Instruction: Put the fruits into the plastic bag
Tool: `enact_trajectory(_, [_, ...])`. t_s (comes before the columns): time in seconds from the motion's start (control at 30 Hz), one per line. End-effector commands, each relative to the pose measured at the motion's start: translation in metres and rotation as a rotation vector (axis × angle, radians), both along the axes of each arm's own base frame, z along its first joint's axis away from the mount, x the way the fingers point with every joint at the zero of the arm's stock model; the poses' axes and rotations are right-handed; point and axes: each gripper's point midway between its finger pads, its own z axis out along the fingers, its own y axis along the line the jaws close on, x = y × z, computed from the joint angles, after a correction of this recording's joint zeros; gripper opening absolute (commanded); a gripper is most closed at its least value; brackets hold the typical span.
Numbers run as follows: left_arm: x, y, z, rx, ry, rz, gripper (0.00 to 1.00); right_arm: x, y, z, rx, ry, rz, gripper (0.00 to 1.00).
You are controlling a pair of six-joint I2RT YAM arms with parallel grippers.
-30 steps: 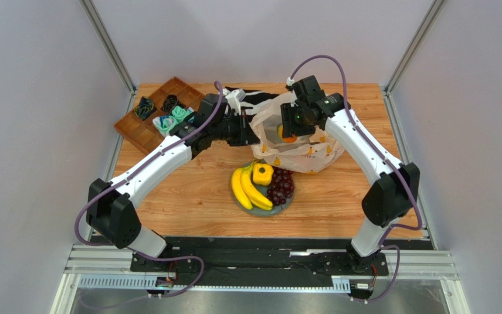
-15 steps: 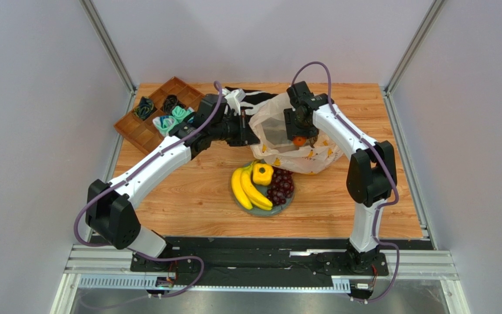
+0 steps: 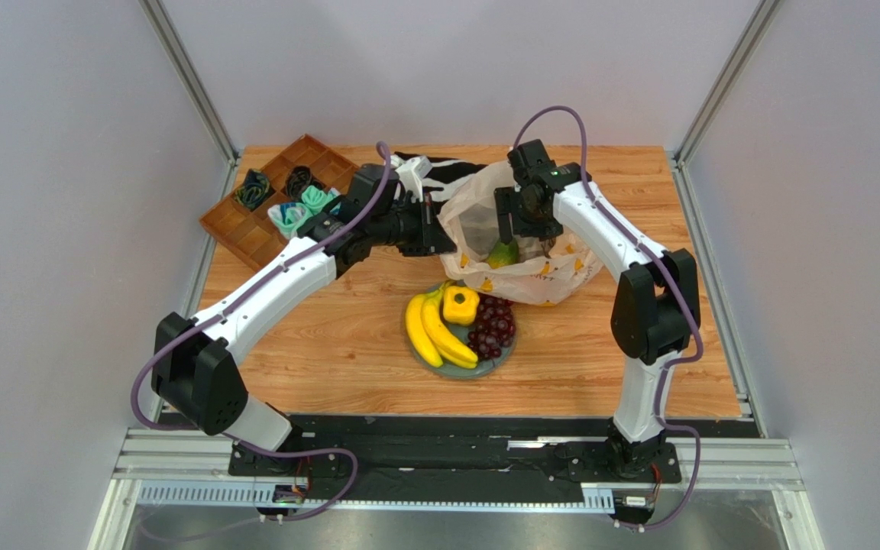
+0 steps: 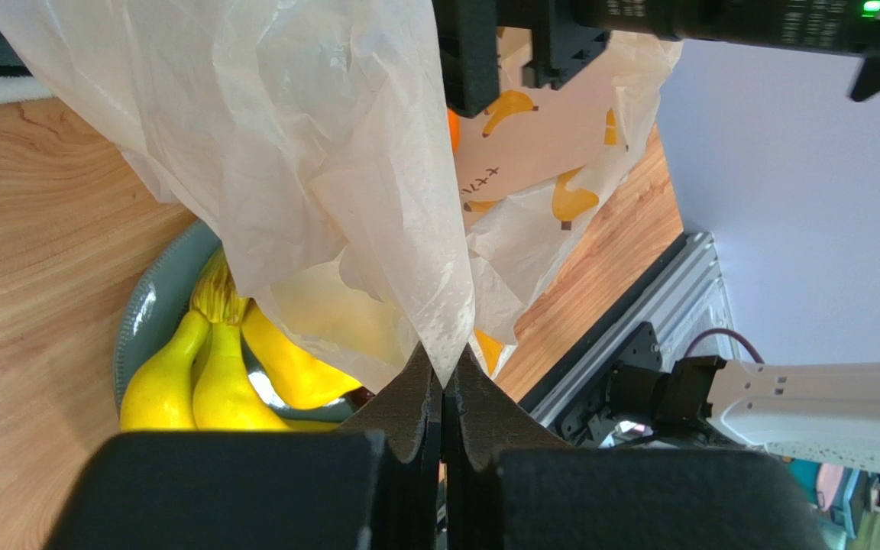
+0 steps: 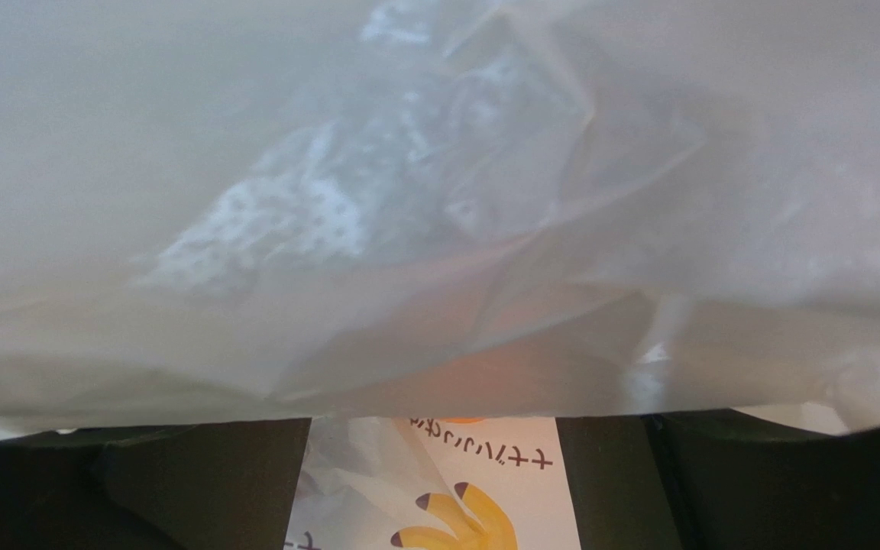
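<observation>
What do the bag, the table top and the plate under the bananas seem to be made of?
Plastic bag: thin translucent whitish film, plainly plastic; it crinkles and light passes through.
Table top: wood or wood-look laminate; grain lines, smooth.
Plate: smooth grey, perhaps ceramic or plastic; unclear.

Wooden table (image 3: pixel 330 332), grey plate (image 3: pixel 453 370), plastic bag (image 3: pixel 536 275), compartment tray (image 3: pixel 244 235), striped cloth (image 3: pixel 447 162)

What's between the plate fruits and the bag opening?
Only the right hand, sitting in the mouth of the plastic bag. The left hand pinches its rim, holding it open. Nothing else visible lies between the plate fruits and it.
</observation>
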Motion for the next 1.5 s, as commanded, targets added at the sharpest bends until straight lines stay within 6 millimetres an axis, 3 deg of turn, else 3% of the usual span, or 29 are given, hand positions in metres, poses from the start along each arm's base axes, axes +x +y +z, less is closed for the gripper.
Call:
enact_trajectory(0.0, [0.008, -0.004, 0.018, -0.027, -0.045, -0.010, 0.00, 0.001, 0.016, 0.076, 0.152, -0.180, 0.067, 0.71])
enact_trajectory(0.07, [0.008, -0.005, 0.019, -0.027, -0.053, -0.014, 0.00, -0.007, 0.019, 0.096, 0.201, -0.220, 0.064, 0.70])
enact_trajectory(0.1, [0.008, -0.005, 0.019, -0.028, -0.056, -0.012, 0.00, -0.014, 0.026, 0.124, 0.274, -0.291, 0.088, 0.70])
enact_trajectory(0.13, [0.009, -0.005, 0.018, -0.030, -0.058, -0.009, 0.00, -0.021, 0.028, 0.139, 0.317, -0.328, 0.092, 0.70])
enact_trajectory(0.17, [0.010, -0.005, 0.019, -0.031, -0.060, -0.006, 0.00, -0.031, 0.031, 0.138, 0.351, -0.329, 0.089, 0.70])
enact_trajectory(0.2, [0.010, -0.005, 0.019, -0.031, -0.060, -0.006, 0.00, -0.033, 0.038, 0.155, 0.402, -0.388, 0.107, 0.70])
enact_trajectory(0.23, [0.011, -0.006, 0.019, -0.031, -0.061, -0.006, 0.00, -0.048, 0.036, 0.184, 0.446, -0.465, 0.116, 0.70])
enact_trajectory(0.37, [0.014, -0.008, 0.018, -0.030, -0.059, -0.009, 0.00, -0.092, 0.050, 0.203, 0.544, -0.534, 0.178, 0.69])
enact_trajectory(0.4, [0.014, -0.008, 0.018, -0.029, -0.058, -0.008, 0.00, -0.102, 0.054, 0.190, 0.557, -0.491, 0.184, 0.68])
enact_trajectory(0.47, [0.016, -0.008, 0.018, -0.029, -0.060, -0.009, 0.00, -0.120, 0.057, 0.182, 0.581, -0.449, 0.201, 0.66])
enact_trajectory(0.53, [0.020, -0.008, 0.022, -0.033, -0.067, -0.005, 0.00, -0.135, 0.056, 0.143, 0.564, -0.350, 0.185, 0.64])
enact_trajectory(0.63, [0.025, -0.007, 0.027, -0.036, -0.074, -0.001, 0.00, -0.155, 0.055, 0.101, 0.553, -0.244, 0.177, 0.62])
enact_trajectory(0.9, [0.028, -0.008, 0.025, -0.028, -0.062, -0.003, 0.00, -0.172, 0.036, 0.027, 0.395, -0.071, 0.124, 0.51])
enact_trajectory(1.23, [0.026, -0.004, 0.023, -0.027, -0.049, 0.011, 0.00, -0.169, 0.047, -0.010, 0.289, 0.000, 0.149, 0.42])
enact_trajectory(1.47, [0.024, -0.005, 0.022, -0.029, -0.044, 0.008, 0.00, -0.160, 0.052, -0.018, 0.253, -0.001, 0.153, 0.40])
